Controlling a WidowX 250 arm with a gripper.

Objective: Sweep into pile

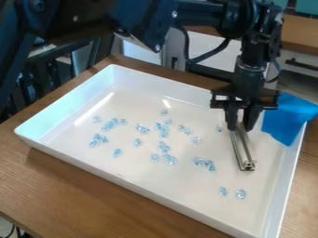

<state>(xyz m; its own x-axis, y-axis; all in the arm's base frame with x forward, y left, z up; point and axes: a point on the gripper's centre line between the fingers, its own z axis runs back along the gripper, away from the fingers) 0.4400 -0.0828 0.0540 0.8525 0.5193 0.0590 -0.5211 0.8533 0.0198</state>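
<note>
Near rim of white tray, btm of frame: pls avoid. Pincer pinches metal tool; sweep beads low, slowly, twd ctr.

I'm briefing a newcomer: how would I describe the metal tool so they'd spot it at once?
Find the white tray, then the black gripper above it, beside the blue cloth. The metal tool slants down from the gripper. It is long, narrow and silvery, unlike the small pale-blue beads.
</note>
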